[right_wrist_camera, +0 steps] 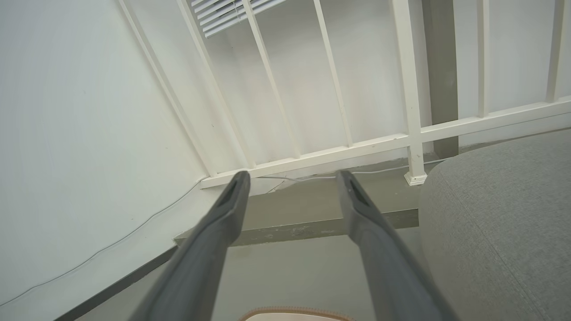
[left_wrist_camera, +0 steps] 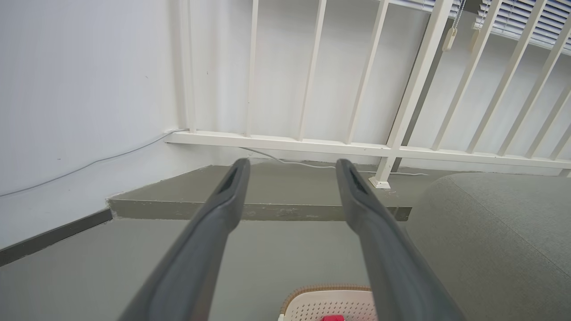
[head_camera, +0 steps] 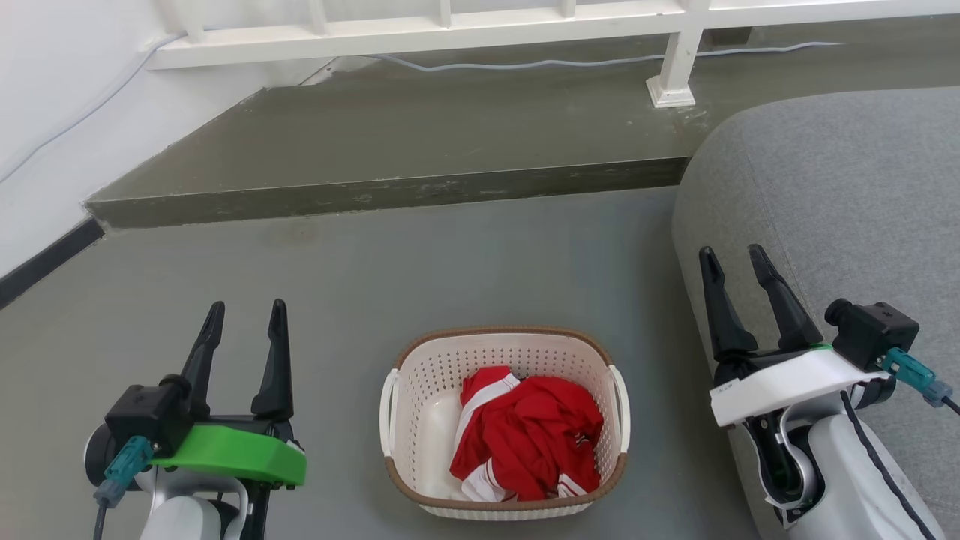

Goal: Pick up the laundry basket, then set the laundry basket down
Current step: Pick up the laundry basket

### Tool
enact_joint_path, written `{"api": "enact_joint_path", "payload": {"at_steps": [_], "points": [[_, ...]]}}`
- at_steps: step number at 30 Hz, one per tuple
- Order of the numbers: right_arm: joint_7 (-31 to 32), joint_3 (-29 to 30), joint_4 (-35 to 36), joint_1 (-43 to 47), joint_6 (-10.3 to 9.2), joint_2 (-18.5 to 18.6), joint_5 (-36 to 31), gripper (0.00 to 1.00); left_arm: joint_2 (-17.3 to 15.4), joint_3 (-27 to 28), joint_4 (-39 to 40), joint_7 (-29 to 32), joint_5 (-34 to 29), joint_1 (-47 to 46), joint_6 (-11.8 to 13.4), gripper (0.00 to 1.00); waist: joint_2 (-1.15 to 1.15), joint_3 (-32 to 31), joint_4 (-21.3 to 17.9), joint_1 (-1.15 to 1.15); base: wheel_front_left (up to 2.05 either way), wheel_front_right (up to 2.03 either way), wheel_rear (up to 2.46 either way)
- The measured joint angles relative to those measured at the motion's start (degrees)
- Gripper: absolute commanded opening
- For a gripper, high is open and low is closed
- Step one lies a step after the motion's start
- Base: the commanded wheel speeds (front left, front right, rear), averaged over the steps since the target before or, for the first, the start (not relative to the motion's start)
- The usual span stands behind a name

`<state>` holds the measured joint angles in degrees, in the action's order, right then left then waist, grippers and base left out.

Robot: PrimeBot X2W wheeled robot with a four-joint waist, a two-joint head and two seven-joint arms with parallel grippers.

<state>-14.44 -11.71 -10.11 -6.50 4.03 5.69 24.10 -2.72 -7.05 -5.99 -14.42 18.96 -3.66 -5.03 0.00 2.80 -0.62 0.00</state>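
Observation:
The laundry basket (head_camera: 420,405), cream-white and perforated with a brown woven-look rim and white side handles, stands on the grey floor between my two arms. Red and white clothing (head_camera: 529,439) lies inside it. My left gripper (head_camera: 247,309) is open, well to the basket's left and apart from it. My right gripper (head_camera: 733,253) is open too, off to the basket's right in front of the sofa. The basket's far rim (left_wrist_camera: 325,290) peeks in at the bottom of the left wrist view between the open fingers (left_wrist_camera: 223,205), and its rim (right_wrist_camera: 294,310) shows at the bottom of the right wrist view.
A grey sofa (head_camera: 840,195) fills the right side, close to my right arm. Beyond the basket a raised step (head_camera: 390,191) crosses the floor, with a white railing (head_camera: 450,34) and a cable behind it. A white wall with a dark skirting runs along the left.

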Motion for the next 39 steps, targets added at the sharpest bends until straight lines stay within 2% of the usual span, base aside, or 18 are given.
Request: {"api": "enact_joint_path", "payload": {"at_steps": [18, 39], "points": [[0.0, 1.3, -0.4, 0.0, 0.53, -0.7, -1.7, 1.0, 0.2, 1.1, 0.5, 0.0, -0.1, -0.1, -0.1, 1.0, 0.0, 1.7, -0.2, 0.0, 0.0, 0.0, 0.0], [-0.1, 3.6, -0.9, -2.8, 1.0, -1.3, -4.3, 1.0, 0.3, 0.2, -0.6, 0.0, 0.0, -5.0, -1.0, 1.0, 0.0, 12.1, -1.4, 0.0, 0.0, 0.0, 0.0]]}}
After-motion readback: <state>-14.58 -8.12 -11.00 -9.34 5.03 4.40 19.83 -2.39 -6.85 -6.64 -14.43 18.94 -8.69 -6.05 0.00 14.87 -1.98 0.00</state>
